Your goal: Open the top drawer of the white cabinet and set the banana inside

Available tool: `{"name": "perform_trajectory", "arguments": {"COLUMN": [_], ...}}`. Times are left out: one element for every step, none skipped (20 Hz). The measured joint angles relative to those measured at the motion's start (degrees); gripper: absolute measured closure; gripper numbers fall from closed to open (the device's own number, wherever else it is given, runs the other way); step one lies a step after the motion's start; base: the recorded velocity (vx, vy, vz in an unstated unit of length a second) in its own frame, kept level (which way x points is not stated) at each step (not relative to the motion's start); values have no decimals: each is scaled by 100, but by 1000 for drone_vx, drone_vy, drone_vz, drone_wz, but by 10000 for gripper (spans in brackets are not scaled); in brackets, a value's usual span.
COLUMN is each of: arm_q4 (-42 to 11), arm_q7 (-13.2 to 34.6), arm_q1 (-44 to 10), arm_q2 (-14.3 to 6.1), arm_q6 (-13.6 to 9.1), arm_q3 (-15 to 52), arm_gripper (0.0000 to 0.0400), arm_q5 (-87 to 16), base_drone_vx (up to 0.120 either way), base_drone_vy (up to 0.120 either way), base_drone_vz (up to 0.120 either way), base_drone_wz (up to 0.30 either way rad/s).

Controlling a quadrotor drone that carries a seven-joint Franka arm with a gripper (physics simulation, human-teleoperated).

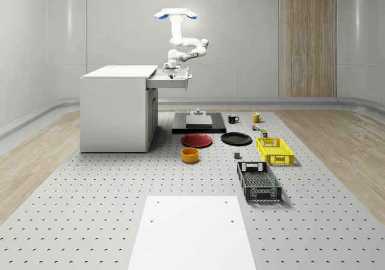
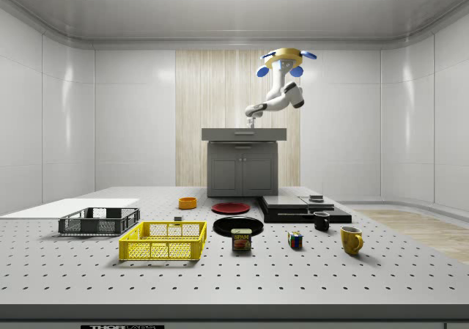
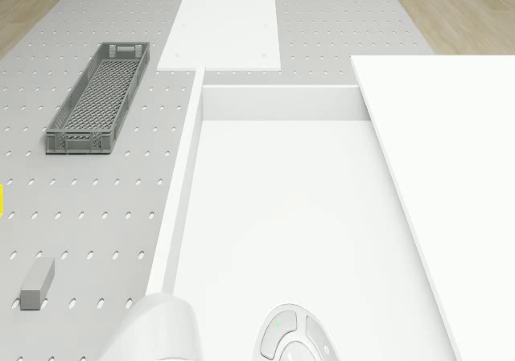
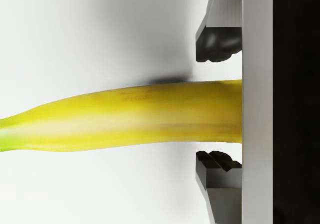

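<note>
Pincer (image 4: 218, 105) above the open drawer, fingers (image 4: 218, 44) spread, gripping nothing.
Banana (image 4: 125, 116) lies between them on the top drawer (image 3: 181, 176) floor; drone (image 1: 174, 14) hovers at twelve o'clock over the white cabinet (image 1: 114, 110).

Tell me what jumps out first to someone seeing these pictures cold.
The drone hovering above the white cabinet, its arm bent down over the pulled-out top drawer. Next, the banana lying between the claw's spread fingers against the drawer's white floor. Then the yellow crate among the things on the floor.
</note>
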Motion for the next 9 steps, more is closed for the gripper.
{"name": "perform_trajectory", "arguments": {"arm_q4": [-3, -18, -41, -70, -102, -131, -156, -176, -182], "arm_q7": [18, 34, 49, 63, 75, 84, 94, 103, 105], "arm_q1": [-9, -25, -46, -70, -96, -119, -140, -158, -163], "arm_q2": [11, 20, 29, 36, 44, 51, 60, 69, 72], "arm_q6": [-14, -38, -68, -103, -141, -175, -206, -233, -241], "arm_q3": [1, -16, -48, -91, -141, -187, -225, -257, -267], "arm_gripper": [77, 60, 47, 36, 28, 22, 17, 13, 12], "arm_q5": [7, -4, -29, -65, -109, -149, -182, -210, -218], "base_drone_vx": [0, 0, 0, 0, 0, 0, 0, 0, 0], "base_drone_vy": [0, 0, 0, 0, 0, 0, 0, 0, 0], "base_drone_vz": [0, 0, 0, 0, 0, 0, 0, 0, 0], "base_drone_wz": [0, 0, 0, 0, 0, 0, 0, 0, 0]}}
